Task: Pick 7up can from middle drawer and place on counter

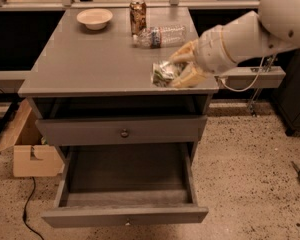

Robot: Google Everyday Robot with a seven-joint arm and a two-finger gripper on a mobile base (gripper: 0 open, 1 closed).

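Note:
My gripper [176, 69] comes in from the right and is shut on the 7up can [163, 73], a dented silvery can with green print. It holds the can lying sideways just over the front right part of the grey counter [90, 59]. I cannot tell whether the can touches the top. The middle drawer [125, 184] stands pulled out below, and its grey tray shows nothing inside.
A pale bowl [94, 18], a taller brown-gold can [137, 15] and a clear plastic bottle [160, 36] lying on its side sit at the back of the counter. The closed top drawer front [122, 130] has a round knob. A cardboard box [32, 156] stands on the floor at left.

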